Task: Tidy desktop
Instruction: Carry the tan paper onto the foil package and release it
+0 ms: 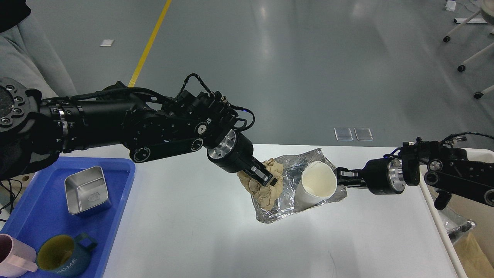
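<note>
The left claw [266, 178] is clamped on a crumpled wad of brown paper [266, 189], its dark fingers pinching the top of the wad and pressing it against the left edge of a sheet of crinkled silver foil [283, 200]. That foil is the thing to steer by: it is held up above the white surface [193, 216], right of the middle and toward the far edge. On the foil's right half a white paper cup [316, 187] lies tipped, its open mouth facing up and toward me. At the foil's right edge the right claw [342, 180] reaches in well above the surface, slanting down, touching the cup's rim or the foil (which one it holds, and how far apart its fingers are, I cannot tell). Well to the left of the foil, a blue tray [119, 216] at the surface's near left corner holds a square steel tin [85, 190], a dark green mug [63, 255] and a pink mug [13, 258]. Right of the foil, past the surface's edge, a cream bin [438, 227] stands.
</note>
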Robot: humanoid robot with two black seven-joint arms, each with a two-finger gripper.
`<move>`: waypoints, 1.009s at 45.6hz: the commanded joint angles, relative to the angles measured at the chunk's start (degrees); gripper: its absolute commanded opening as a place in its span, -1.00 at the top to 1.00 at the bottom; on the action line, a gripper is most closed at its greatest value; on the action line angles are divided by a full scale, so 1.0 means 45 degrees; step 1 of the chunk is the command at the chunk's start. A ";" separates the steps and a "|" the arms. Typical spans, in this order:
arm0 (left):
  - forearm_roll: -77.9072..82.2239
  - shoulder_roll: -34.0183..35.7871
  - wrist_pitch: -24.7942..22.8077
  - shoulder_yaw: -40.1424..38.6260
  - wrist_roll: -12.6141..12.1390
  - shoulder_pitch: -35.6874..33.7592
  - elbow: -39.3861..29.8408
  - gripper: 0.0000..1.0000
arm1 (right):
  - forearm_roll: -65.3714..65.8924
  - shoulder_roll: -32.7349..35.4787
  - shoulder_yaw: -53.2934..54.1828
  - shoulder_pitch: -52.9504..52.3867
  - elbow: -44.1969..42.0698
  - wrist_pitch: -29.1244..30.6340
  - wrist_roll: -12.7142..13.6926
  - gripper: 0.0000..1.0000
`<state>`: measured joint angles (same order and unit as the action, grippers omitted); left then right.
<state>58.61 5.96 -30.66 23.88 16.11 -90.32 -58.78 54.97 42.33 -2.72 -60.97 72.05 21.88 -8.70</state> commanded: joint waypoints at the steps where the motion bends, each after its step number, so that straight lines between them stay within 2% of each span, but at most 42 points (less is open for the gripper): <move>1: -0.0035 -0.0230 0.0133 -0.0052 0.0014 -0.0046 0.0075 0.87 | -0.0007 0.0007 -0.0021 -0.0005 0.0024 0.0000 0.0000 1.00; 5: -0.0035 -0.0367 0.0191 -0.0032 0.0014 -0.0085 0.0211 0.73 | -0.0007 0.0027 -0.0021 -0.0005 0.0082 0.0020 0.0000 1.00; 9: -0.0055 -0.0504 0.0328 -0.0052 0.0014 -0.0065 0.0329 0.44 | -0.0007 0.0027 -0.0021 -0.0005 0.0082 0.0000 0.0000 1.00; 12: -0.0075 -0.0523 0.0581 -0.0071 -0.0005 -0.0085 0.0348 0.11 | -0.0007 0.0027 -0.0021 -0.0025 0.0082 0.0020 0.0000 1.00; 15: -0.0211 -0.0679 0.1069 -0.0032 0.0014 -0.0104 0.0348 -0.35 | -0.0007 0.0027 -0.0021 -0.0025 0.0082 0.0020 0.0000 1.00; 17: -0.0328 -0.0835 0.1459 -0.0013 0.0034 -0.0104 0.0348 -0.54 | -0.0007 0.0027 -0.0021 -0.0025 0.0082 0.0020 0.0000 1.00; 37: -0.0542 -0.0856 0.1559 -0.0188 0.0268 -0.0924 0.0329 -0.64 | -0.0007 0.0086 -0.0021 0.0014 0.0063 0.0020 -0.0001 1.00; 46: -0.2709 -0.0485 0.1910 -0.0461 0.0249 -0.1120 0.0562 -0.64 | -0.0709 0.0183 -0.0002 0.0092 -0.0074 0.0020 -0.0020 1.00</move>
<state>52.32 2.79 -23.16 22.76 17.26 -94.99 -57.27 54.41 42.84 -2.86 -60.87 72.13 21.97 -8.74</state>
